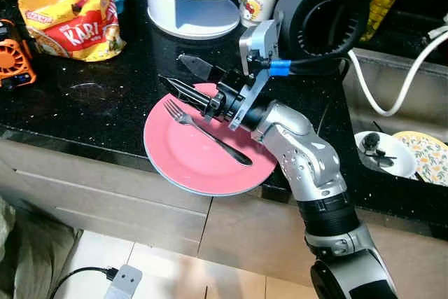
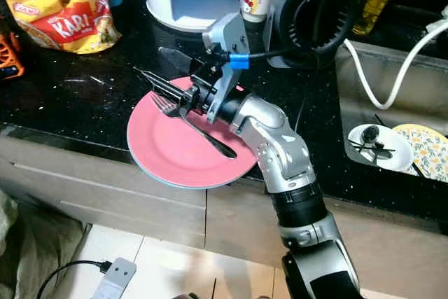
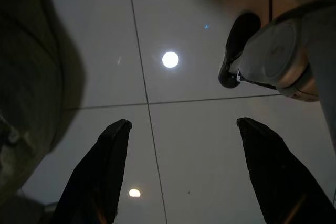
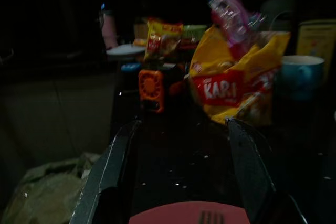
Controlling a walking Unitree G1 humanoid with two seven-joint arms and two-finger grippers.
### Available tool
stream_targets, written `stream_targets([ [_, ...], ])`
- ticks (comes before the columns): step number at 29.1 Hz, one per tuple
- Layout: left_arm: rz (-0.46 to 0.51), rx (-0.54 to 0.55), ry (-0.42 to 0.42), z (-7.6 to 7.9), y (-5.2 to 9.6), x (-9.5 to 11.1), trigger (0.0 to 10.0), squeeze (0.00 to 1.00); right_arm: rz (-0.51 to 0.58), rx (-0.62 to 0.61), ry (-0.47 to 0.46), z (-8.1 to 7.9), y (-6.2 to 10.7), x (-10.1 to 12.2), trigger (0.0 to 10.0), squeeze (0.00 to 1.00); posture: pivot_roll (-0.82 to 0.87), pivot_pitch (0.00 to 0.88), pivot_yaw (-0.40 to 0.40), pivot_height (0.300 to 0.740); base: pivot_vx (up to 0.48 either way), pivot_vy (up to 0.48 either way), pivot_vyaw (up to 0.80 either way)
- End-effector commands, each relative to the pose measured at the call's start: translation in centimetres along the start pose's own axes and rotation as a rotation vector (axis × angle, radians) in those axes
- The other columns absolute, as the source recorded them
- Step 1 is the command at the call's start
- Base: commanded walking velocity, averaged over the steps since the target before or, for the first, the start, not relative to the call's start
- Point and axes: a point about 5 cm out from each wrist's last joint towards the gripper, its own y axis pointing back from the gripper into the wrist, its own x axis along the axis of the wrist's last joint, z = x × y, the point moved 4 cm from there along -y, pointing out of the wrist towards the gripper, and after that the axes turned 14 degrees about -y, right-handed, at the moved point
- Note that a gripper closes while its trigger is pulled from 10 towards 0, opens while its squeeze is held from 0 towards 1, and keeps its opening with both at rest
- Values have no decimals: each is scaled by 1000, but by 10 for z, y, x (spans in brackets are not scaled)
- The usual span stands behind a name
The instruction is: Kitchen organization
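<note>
The shiny metal fork (image 1: 206, 132) lies on the round pink plate (image 1: 183, 162) at the black counter's (image 1: 91, 96) edge. My right gripper (image 1: 183, 75) hangs over its prongs, fingers wide. I should go down slowly and pinch the thin handle

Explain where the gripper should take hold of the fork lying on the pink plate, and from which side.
Probably the fork's slim handle near mid-length, from above, fingers straddling its width. It lies flat on the pink plate, tines toward the open right gripper hovering there.
</note>
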Motion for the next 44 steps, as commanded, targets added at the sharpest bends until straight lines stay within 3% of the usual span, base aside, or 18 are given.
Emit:
stream_targets([
  [1, -43, -21, -5, 6, 2, -13, 10000, 0, 22, -16, -1, 3, 5, 4, 10000, 0, 103, 88, -62, 740, 0, 0, 800],
  [9, -43, -31, -5, 9, 2, -13, 10000, 0, 19, -26, 4, 4, 5, 4, 10000, 0, 102, 89, -62, 740, 0, 0, 800],
  [17, -45, -34, -7, 10, 2, -13, 10000, 0, -130, -47, 97, 9, 9, -13, 10000, 0, 102, 89, -62, 740, 0, 0, 100],
  [24, -46, -37, -5, 11, 2, -14, 10000, 0, -316, -224, 228, 44, 24, -15, 10000, 0, 101, 89, -65, 740, 0, 0, 0],
  [28, -46, -40, -5, 12, 2, -14, 10000, 0, -416, -246, 266, 50, 36, -17, 10000, 0, 95, 88, -67, 740, 0, 0, 0],
  [32, -44, -43, -6, 13, 2, -13, 10000, 0, -504, -303, 249, 57, 48, -22, 10000, 0, 95, 88, -67, 740, 0, 0, 0],
  [39, -41, -42, -6, 13, 2, -12, 10000, 0, -561, -347, 206, 62, 61, -26, 10000, 0, 95, 86, -72, 740, 0, 0, 0],
  [44, -44, -42, -9, 12, 2, -13, 10000, 0, -669, -412, 145, 67, 92, -29, 10000, 0, 88, 81, -77, 740, 0, 0, 0],
])
